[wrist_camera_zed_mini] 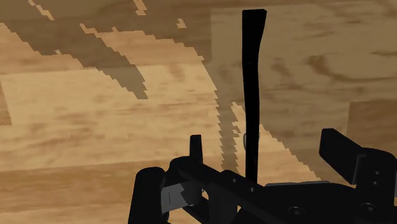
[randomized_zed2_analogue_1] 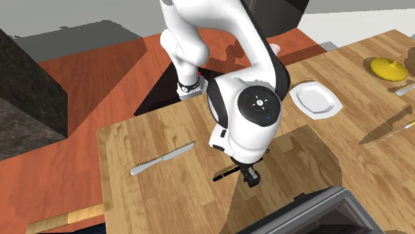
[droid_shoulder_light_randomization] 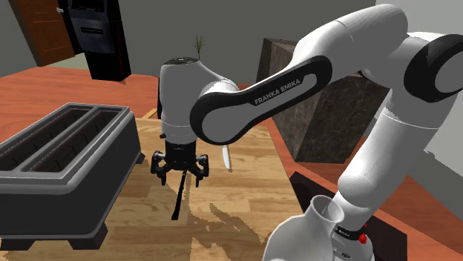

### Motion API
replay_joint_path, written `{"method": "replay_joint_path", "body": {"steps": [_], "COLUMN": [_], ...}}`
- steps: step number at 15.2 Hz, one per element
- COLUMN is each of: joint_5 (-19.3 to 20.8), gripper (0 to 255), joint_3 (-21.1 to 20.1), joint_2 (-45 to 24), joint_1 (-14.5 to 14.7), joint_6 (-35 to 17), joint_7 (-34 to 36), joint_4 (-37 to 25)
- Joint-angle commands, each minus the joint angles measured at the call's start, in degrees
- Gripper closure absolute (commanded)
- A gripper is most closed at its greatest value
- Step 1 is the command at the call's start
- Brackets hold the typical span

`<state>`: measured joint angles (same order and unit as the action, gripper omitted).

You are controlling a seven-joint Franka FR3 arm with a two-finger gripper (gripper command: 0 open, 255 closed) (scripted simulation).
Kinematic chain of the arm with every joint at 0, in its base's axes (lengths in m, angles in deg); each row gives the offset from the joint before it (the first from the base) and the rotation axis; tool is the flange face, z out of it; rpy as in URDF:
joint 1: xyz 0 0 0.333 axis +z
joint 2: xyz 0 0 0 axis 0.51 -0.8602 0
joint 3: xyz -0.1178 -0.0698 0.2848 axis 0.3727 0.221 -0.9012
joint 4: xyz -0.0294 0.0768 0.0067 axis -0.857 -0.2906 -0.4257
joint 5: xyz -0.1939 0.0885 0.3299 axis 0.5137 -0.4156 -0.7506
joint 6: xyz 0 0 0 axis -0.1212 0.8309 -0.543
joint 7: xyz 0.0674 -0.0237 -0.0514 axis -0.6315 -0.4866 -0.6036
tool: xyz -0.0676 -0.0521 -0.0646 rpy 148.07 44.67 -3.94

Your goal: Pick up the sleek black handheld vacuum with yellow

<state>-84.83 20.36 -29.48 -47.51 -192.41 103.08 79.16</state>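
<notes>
The vacuum [droid_shoulder_light_randomization: 176, 200] looks like a thin, black stick with a little yellow on it, running from the gripper down to the wooden table [droid_shoulder_light_randomization: 245, 200]. My black gripper [droid_shoulder_light_randomization: 180, 169] hovers just above the wood beside the toaster, fingers spread wide. In the wrist view the black stick [wrist_camera_zed_mini: 252, 76] runs out from between the fingers [wrist_camera_zed_mini: 196, 145], which stand well apart from it on both sides; the gripper [wrist_camera_zed_mini: 264, 140] clasps nothing. In the second exterior view the stick [randomized_zed2_analogue_1: 226, 175] pokes out to the left of the gripper [randomized_zed2_analogue_1: 249, 178]. Whether the stick rests on the wood is unclear.
A large dark toaster [droid_shoulder_light_randomization: 59, 163] stands close on the shoulder view's left, also seen as a grey corner [randomized_zed2_analogue_1: 319, 213]. A table knife [randomized_zed2_analogue_1: 163, 159] lies nearby. A white plate [randomized_zed2_analogue_1: 316, 100], a yellow lid-like thing [randomized_zed2_analogue_1: 389, 68] and another knife [randomized_zed2_analogue_1: 389, 126] lie farther off. A dark stone block [droid_shoulder_light_randomization: 334, 104] stands behind the arm.
</notes>
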Motion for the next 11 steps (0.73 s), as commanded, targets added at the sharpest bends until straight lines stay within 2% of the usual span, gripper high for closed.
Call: {"method": "replay_joint_path", "body": {"steps": [1,3,4,11], "joint_5": [1.26,1.59,1.69,1.69], "gripper": [0,0,255,255], "joint_3": [0.08,0.14,0.12,0.11], "joint_2": [-1.22,-1.55,-1.64,-1.64], "joint_1": [0.35,0.46,0.54,0.55], "joint_6": [-1.58,-2.00,-2.04,-2.05], "joint_7": [0.90,1.12,1.26,1.29], "joint_4": [0.90,1.14,1.13,1.14]}}
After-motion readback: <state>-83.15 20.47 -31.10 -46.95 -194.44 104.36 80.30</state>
